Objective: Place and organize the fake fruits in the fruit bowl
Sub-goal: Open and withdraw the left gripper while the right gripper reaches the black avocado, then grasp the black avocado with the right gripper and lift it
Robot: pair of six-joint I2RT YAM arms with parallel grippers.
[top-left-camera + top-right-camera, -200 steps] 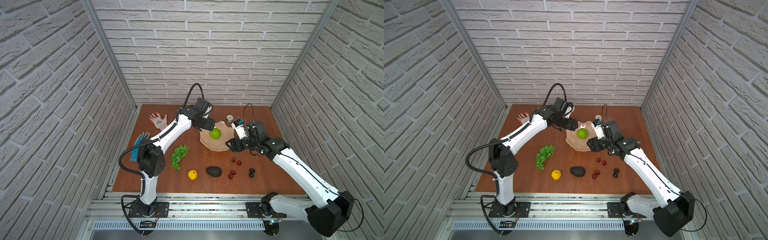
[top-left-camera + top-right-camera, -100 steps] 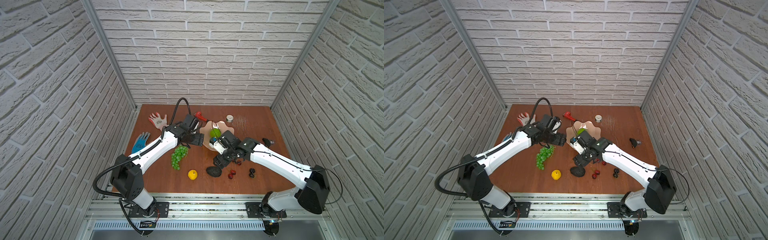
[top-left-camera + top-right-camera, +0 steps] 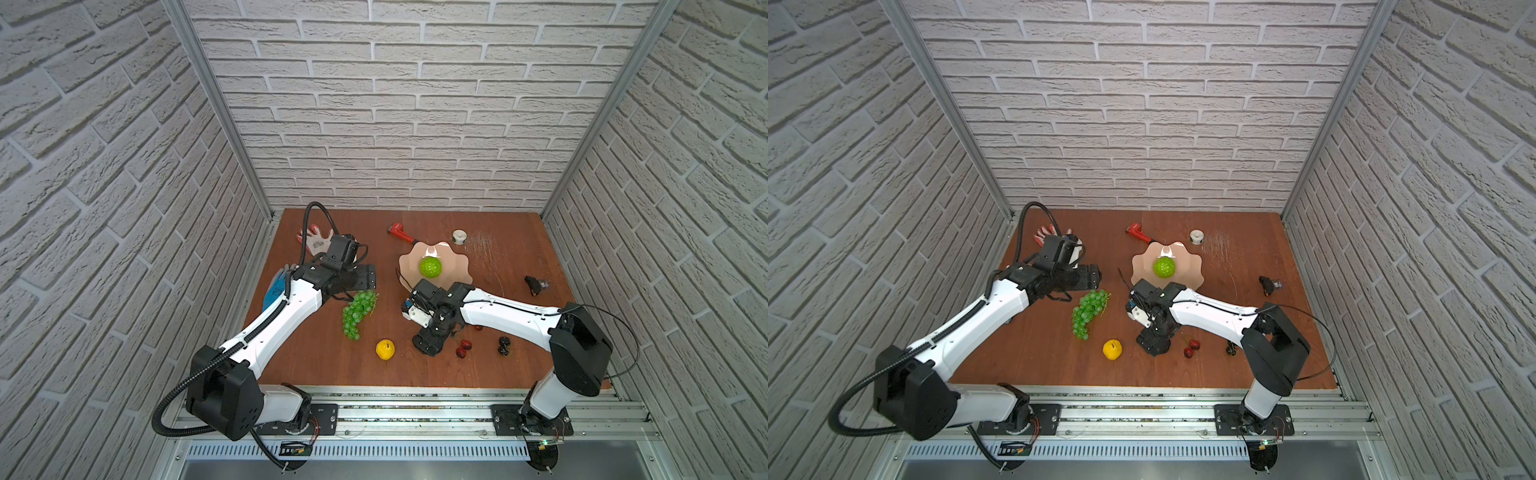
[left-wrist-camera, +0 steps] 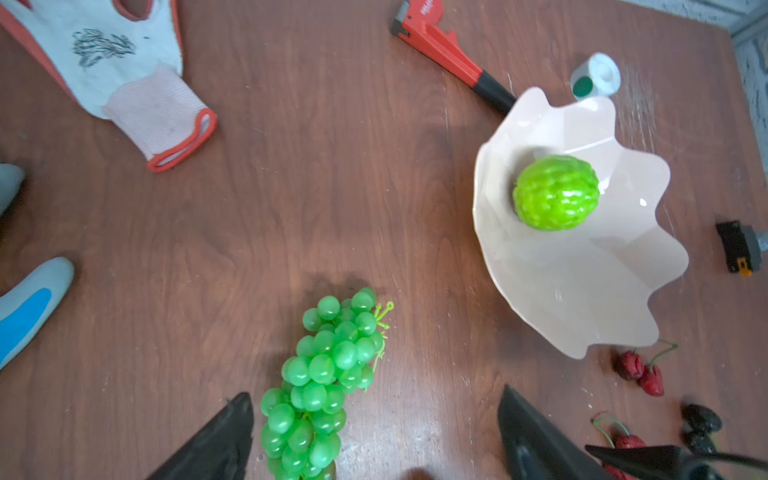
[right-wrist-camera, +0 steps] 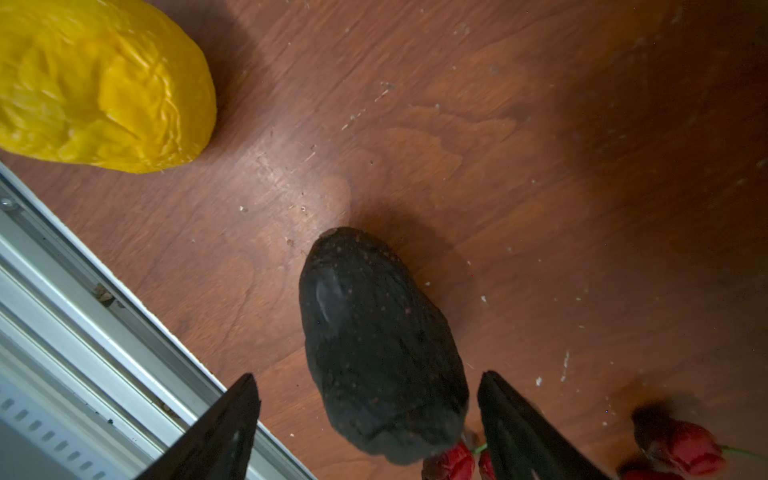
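Observation:
The pale pink fruit bowl (image 3: 454, 266) (image 3: 1187, 266) (image 4: 582, 270) holds the bumpy green ball (image 3: 430, 267) (image 4: 556, 192). The green grape bunch (image 3: 357, 311) (image 4: 324, 374) lies on the table to its left. My left gripper (image 3: 365, 277) (image 4: 374, 395) hovers open above the bunch's upper end. A yellow fruit (image 3: 385, 349) (image 5: 99, 83) lies near the front edge. My right gripper (image 3: 430, 343) (image 5: 365, 376) points down, open, one finger on each side of the dark avocado (image 5: 378, 324). Red cherries (image 3: 463, 348) and dark cherries (image 3: 504, 345) lie just right of it.
A red wrench (image 3: 401, 232) and a white tape roll (image 3: 459, 237) lie behind the bowl. A white-and-red glove (image 3: 318, 241) and a blue glove (image 3: 275, 286) lie at the left. A small black part (image 3: 534, 286) sits at the right. The metal rail (image 5: 83, 291) borders the front.
Both arms have left the bowl. The left gripper drew back toward the grapes. The right gripper swung forward, came down over the avocado and opened wider.

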